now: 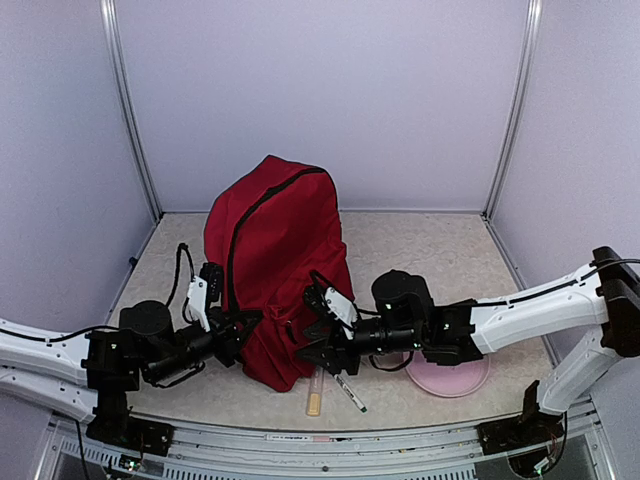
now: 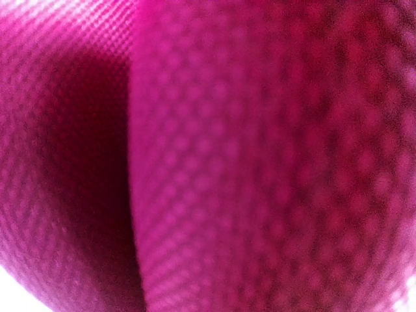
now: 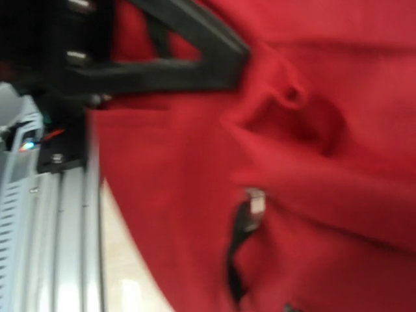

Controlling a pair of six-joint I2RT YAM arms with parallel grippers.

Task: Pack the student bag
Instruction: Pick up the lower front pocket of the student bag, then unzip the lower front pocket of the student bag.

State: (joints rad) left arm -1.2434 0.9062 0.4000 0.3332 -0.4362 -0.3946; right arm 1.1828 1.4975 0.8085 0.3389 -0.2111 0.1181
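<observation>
Item: student bag [image 1: 275,260], upright; I judge opening in hand. My left tool [image 1: 240,330] clamps its fabric. The right tool [image 1: 308,328] stands apart and next needs the zipper pull [image 3: 252,205].

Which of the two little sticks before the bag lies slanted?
The white pen-like one, on the right; the tan stick points straight at the bag.

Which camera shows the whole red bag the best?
The top view: the whole bag stands upright there. The left wrist view shows only blurry fabric; the right wrist view shows creased fabric and a zip pull.
</observation>
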